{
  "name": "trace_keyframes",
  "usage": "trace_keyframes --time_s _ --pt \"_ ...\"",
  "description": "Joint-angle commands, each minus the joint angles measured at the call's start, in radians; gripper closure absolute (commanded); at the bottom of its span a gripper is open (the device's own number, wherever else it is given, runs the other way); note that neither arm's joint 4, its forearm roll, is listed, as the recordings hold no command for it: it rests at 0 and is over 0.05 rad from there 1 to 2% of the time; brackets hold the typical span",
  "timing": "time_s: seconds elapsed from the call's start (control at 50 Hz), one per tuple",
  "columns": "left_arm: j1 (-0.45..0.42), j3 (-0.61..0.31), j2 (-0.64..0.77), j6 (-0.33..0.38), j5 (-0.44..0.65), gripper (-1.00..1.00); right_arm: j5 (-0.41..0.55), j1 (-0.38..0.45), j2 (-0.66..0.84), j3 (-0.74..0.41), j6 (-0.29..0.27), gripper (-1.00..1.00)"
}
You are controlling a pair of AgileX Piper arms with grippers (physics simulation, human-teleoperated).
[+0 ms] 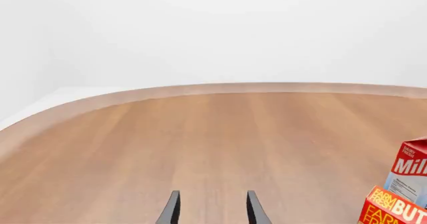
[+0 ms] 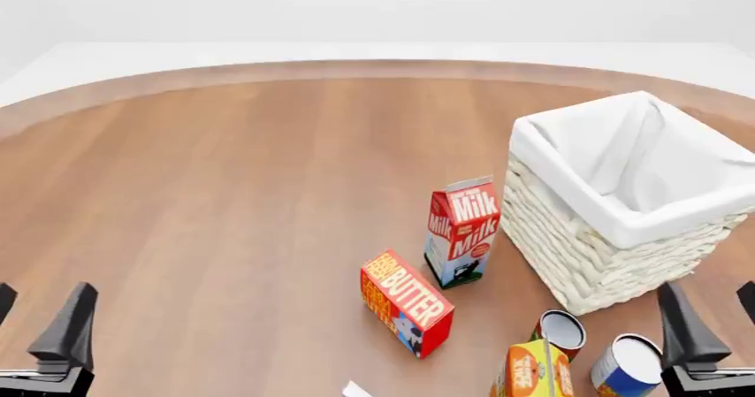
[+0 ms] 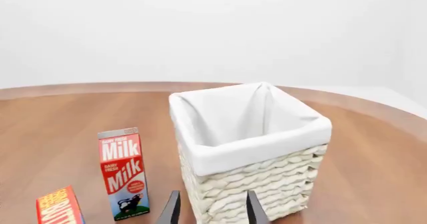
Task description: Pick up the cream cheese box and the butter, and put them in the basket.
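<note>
Where lettering can be read, the butter [image 2: 406, 301] shows "BUTTER" in white capitals on its red-orange top, with smaller yellow print beside it too fine to make out in the front view; the left wrist view catches "FARM" and "BUT" on the same box. It lies flat on the wooden table [image 2: 212, 202], near the front middle. Just behind it, slightly right, stands the milk carton [image 2: 461, 232], upright, red and white, "Milk" printed twice down its faces, "DAIRY FRESH" in small type in the wrist views, a cow picture at the foot.

The basket [image 2: 590, 247], cream wicker with white cloth folded over the rim, sits just right of the milk carton; apart from it, no contact visible.

Cream cheese box [image 2: 357, 389]: only a pale white corner at the bottom edge, nearer than the butter. No writing legible.

Also at the bottom right: an orange carton [image 2: 533, 370] and two cans [image 2: 561, 330], labels unreadable.

Left gripper [image 2: 39, 322] low at the near left corner, fingers spread wide, nothing between them. Right gripper [image 2: 708, 317] at the near right corner, beside the basket's near wall, fingers likewise parted and empty. Both well apart from the butter.
</note>
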Motion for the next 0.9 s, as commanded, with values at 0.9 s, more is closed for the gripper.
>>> trace_keyframes --time_s 0.9 --pt "0.000 -0.003 0.004 0.000 -0.001 -1.00 0.231 0.551 0.654 -0.722 0.042 -1.00"
